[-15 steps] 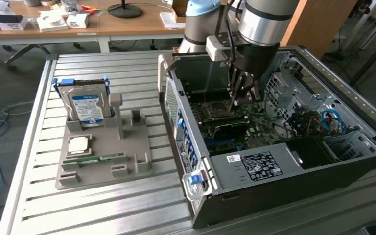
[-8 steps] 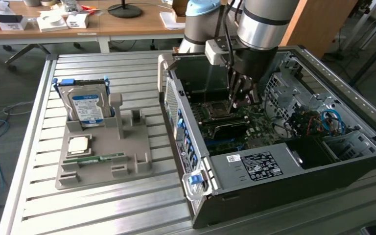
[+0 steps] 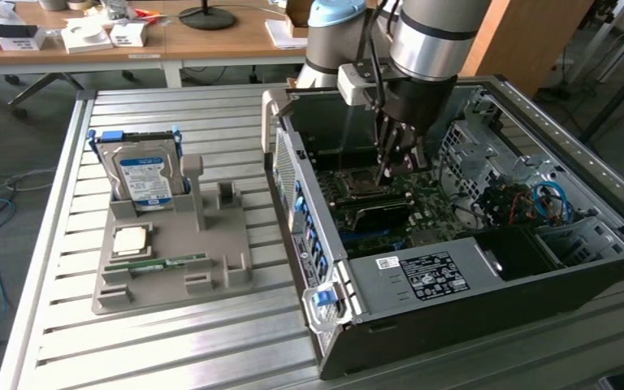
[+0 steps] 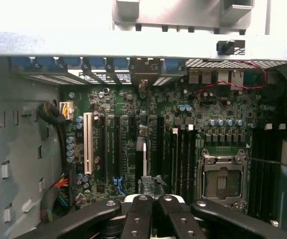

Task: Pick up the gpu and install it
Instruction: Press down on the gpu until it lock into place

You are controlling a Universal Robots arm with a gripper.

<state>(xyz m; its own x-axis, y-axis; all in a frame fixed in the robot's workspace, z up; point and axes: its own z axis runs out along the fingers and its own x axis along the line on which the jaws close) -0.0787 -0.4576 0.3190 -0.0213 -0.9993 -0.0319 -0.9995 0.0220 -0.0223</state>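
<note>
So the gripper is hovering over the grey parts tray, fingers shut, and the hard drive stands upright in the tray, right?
No. The gripper is down inside the open PC case, above the motherboard, not over the grey parts tray; the exterior view shows it. Fingers shut and the hard drive upright in the tray are right.

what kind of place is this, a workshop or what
Likely a robotics lab or test bench: an open computer case lies on a slatted metal table, beside a grey parts holder carrying a hard drive.
</note>
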